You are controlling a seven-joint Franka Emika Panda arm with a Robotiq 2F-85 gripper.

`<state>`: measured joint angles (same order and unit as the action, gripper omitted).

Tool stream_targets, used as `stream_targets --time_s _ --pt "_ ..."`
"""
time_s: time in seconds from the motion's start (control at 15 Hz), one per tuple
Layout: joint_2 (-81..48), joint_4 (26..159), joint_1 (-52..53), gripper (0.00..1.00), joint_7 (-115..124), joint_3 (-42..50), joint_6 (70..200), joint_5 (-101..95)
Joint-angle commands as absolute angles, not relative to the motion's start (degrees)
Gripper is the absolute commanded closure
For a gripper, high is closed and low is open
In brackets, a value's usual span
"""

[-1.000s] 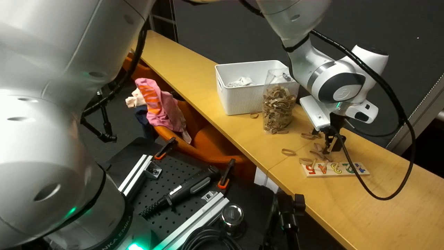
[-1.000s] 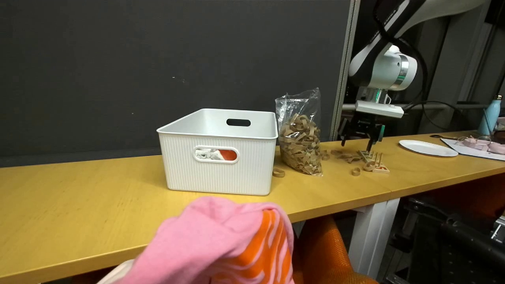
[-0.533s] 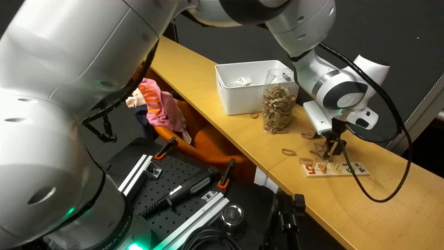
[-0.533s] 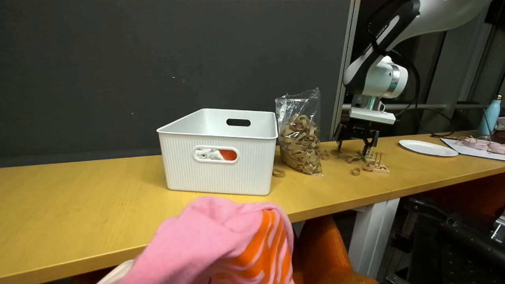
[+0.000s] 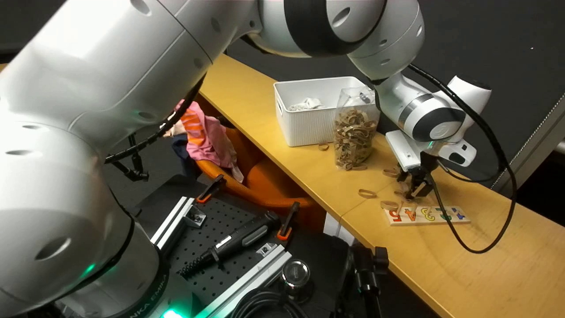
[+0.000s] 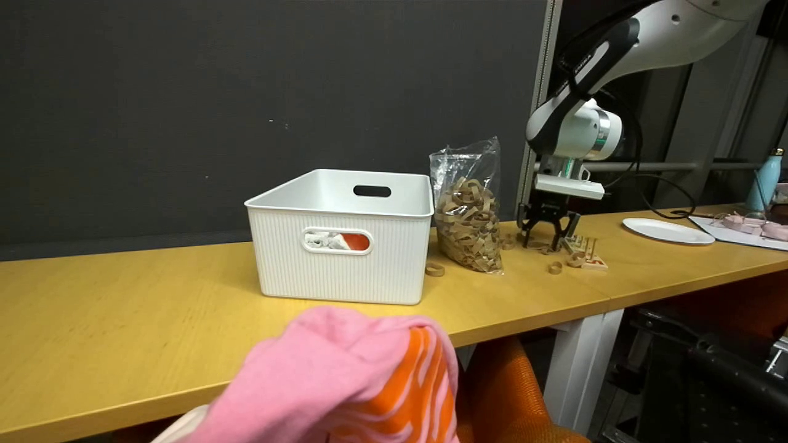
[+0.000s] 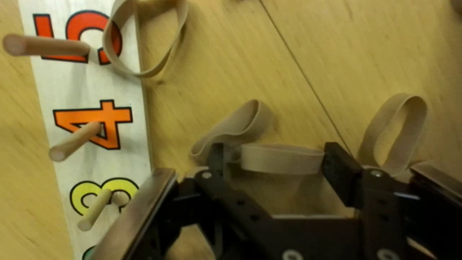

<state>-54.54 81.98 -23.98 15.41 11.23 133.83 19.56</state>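
Pincer (image 6: pixel 541 246) has dropped nearer the plastic bag (image 6: pixel 469 224); fingers (image 7: pixel 341 173) apart, rubber band (image 7: pixel 283 159) between them, can't tell if it's gripped. Band's by the number pegboard (image 7: pixel 122 162), back from the table's (image 6: pixel 535 292) front edge.

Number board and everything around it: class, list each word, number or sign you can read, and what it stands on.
"5", red, on the number board
"4", orange, same board
"3", yellow, same board
"NKA EMIKA", on the robot's base
Too small or part-hidden to read surely: green numeral, blue numeral, black tool's label.

One rubber band (image 7: pixel 410 133) partly behind the jaws
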Motion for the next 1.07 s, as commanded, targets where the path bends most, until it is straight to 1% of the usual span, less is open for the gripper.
stream_targets --time_s 0.0,0.07,0.2,0.27,0.33,0.47,0.8,1.0 --pt "-56.6 77.9 -25.2 0.60 16.2 10.3 130.9 19.9" --pt "-56.4 77.9 -25.2 0.66 16.2 10.4 130.5 19.9" --pt "-55.8 78.4 -25.1 0.81 16.1 10.4 130.5 19.9" --pt "-55.5 78.8 -24.9 0.91 16.2 10.4 130.7 19.9" --pt "-55.5 78.7 -24.9 0.98 16.3 10.5 130.7 19.9" --pt "-55.0 78.5 -24.7 1.00 16.5 10.6 130.5 19.8" --pt "-53.9 75.7 -24.1 0.99 18.2 10.9 129.2 19.3" --pt "-55.0 71.9 -23.7 0.99 19.8 10.9 128.0 19.0"
